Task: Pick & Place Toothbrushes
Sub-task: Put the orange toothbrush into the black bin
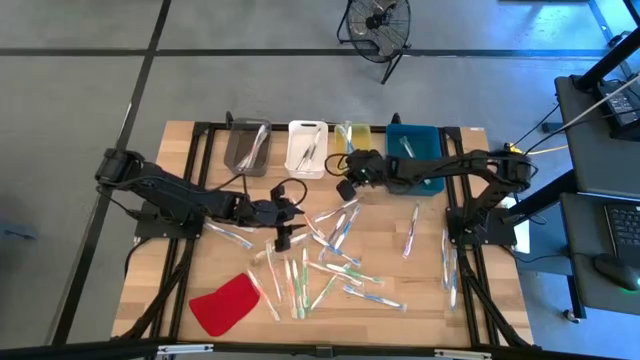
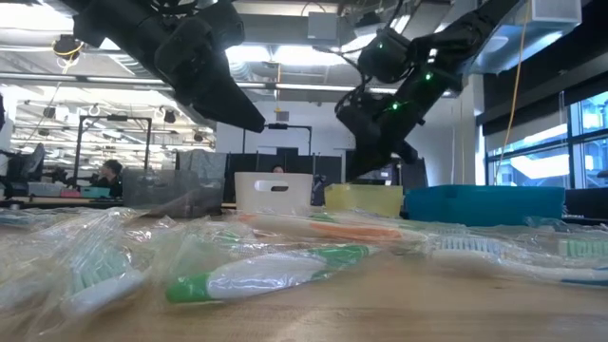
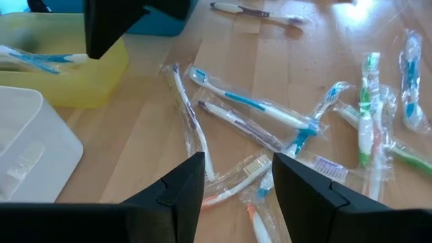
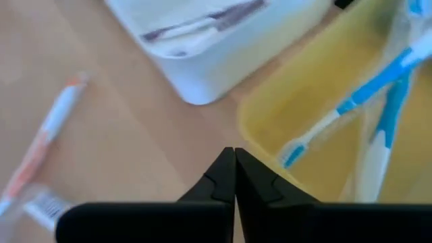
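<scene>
Wooden worktop [image 1: 470, 300] w/ four bins along the far edge: grey bin [image 1: 247, 146], white bin [image 1: 306, 147], yellow bin [image 1: 352, 140], blue bin [image 1: 415, 150]. Each bin has toothbrushes inside; in the right wrist view, blue-handled ones lie in the yellow bin [image 4: 351, 121].

Most toothbrushes [image 1: 330, 255] lie loose in clear wrappers, scattered over the worktop's middle and near half, w/ a couple more by the right edge. Red cloth-like piece [image 1: 225, 303] lies flat near the front left corner, just beside the scatter.

Left tool [image 1: 283, 215] is above the worktop centre, at the left edge of the scatter. Fingers [image 3: 182, 185] apart, released, nothing between them; wrapped brushes show on the wood past them.

Right tool [image 4: 234, 156] is at the front edge of the yellow bin, between it and the white bin [image 4: 223, 40]. Tips clenched together, holding nothing. An orange-handled brush [image 4: 47, 142] lies on the wood near the white bin.

Low view: a green-and-white wrapped brush [image 2: 275, 271] lies closest to the camera, both arms above it.
</scene>
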